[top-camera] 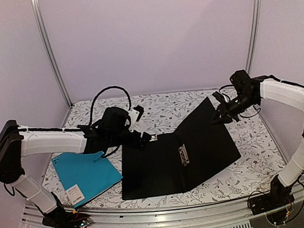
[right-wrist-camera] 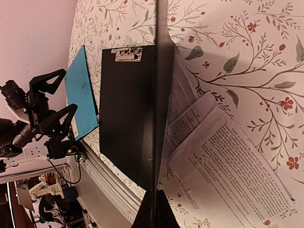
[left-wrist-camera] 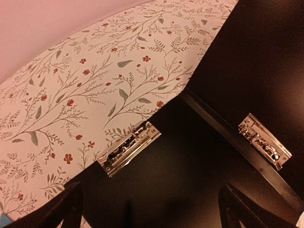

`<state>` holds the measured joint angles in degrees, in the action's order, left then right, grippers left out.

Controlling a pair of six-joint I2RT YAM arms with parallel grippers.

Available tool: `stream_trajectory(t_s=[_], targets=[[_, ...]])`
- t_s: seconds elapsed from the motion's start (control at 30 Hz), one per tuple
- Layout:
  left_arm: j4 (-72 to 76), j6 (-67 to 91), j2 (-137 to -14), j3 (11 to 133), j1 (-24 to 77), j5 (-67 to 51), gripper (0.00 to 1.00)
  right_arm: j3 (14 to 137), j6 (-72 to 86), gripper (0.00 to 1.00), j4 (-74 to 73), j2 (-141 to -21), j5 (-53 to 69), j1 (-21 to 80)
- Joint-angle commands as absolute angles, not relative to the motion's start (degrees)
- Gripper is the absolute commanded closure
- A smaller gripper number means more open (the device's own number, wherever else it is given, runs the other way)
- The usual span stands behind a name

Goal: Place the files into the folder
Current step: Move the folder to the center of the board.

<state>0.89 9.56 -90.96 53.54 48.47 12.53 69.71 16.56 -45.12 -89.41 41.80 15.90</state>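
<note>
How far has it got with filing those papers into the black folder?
Done: the black folder lies open. In hand: the right pincer is shut on one cover's edge, holding it tilted up; the left pincer hangs open over the other half. Left: the printed sheets lie on the flowered cloth under that cover, none inside yet.

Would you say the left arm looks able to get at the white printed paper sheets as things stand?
Probably not: the sheets lie beyond the raised cover of the black folder, which the right gripper holds up between them and the open left gripper.
</note>
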Motion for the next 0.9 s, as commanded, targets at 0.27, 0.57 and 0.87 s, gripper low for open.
stream_trajectory(t_s=[0.27,0.57,0.87], targets=[[-12.2,2.9,-103.0,65.7,40.4,-0.4,0.11,76.7,7.0,0.78,-55.8,-97.2,18.1,14.8],[-17.5,16.5,-112.4,74.1,34.6,-7.6,0.19,76.9,7.7,0.53,-55.6,-101.0,7.7,15.1],[-19.6,23.8,-116.1,77.3,32.8,-12.5,0.3,80.1,7.0,0.35,-53.8,-99.4,0.5,18.9]])
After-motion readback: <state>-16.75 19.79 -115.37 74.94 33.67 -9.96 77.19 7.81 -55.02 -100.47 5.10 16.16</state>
